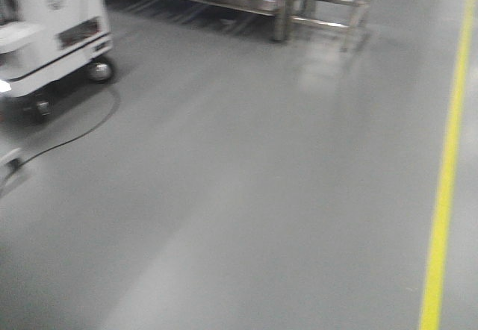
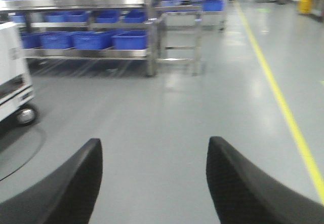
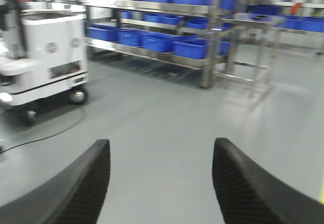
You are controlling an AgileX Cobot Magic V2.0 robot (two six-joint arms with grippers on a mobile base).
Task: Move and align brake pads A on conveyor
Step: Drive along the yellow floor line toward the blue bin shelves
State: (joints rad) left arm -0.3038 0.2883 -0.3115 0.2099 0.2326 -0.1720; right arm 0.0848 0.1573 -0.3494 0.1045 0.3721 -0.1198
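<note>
Your left gripper (image 2: 154,150) and right gripper (image 3: 162,148) hang with fingers (image 2: 76,183) spread wide and empty above grey floor (image 1: 246,195); neither brake pads nor conveyor shows in any view, so you cannot tell which arm is nearer.

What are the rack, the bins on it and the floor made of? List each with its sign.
Rack: likely stainless steel, shiny silver with bright glints. Bins: probably moulded plastic, uniform saturated blue. Floor: seemingly coated concrete or epoxy, seamless grey, softly reflecting light.
</note>
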